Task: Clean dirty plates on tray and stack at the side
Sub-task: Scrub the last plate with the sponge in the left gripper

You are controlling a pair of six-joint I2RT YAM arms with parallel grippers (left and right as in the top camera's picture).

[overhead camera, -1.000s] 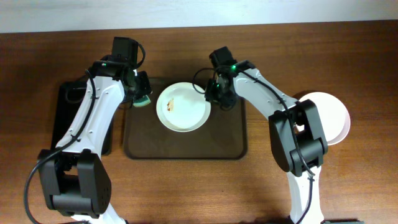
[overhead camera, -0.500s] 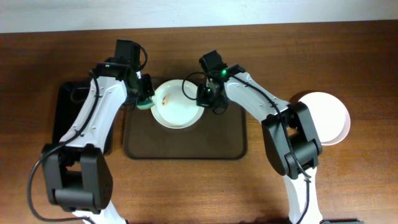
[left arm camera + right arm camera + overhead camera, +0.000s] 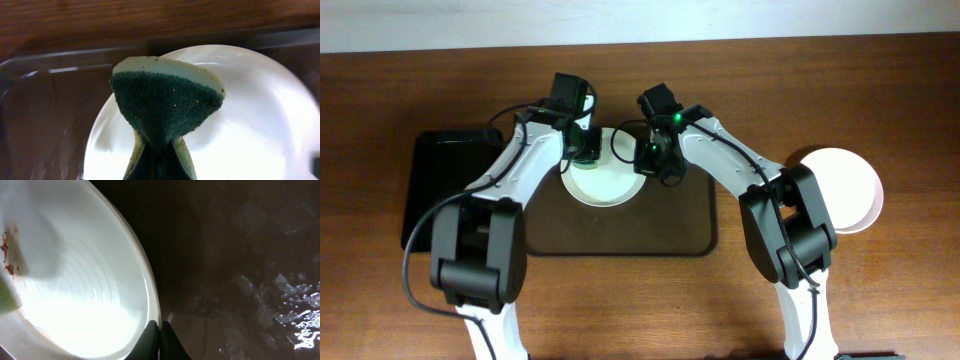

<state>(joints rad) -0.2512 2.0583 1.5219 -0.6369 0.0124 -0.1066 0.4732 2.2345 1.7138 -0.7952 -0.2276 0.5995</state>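
Observation:
A white plate sits at the back of the dark brown tray. My right gripper is shut on its right rim; the right wrist view shows the fingers pinching the edge of the plate, with brown smears at its far left. My left gripper is shut on a green sponge with a pale back, held over the plate's back left part. Another white plate lies on the table at the right.
A smaller glossy black tray lies left of the brown tray. The brown tray's low rim runs just behind the plate. Both arms meet over the back of the tray.
My right gripper has pulled the plate a little left and back. My left gripper has swung right with the sponge, from beside the plate to over it.

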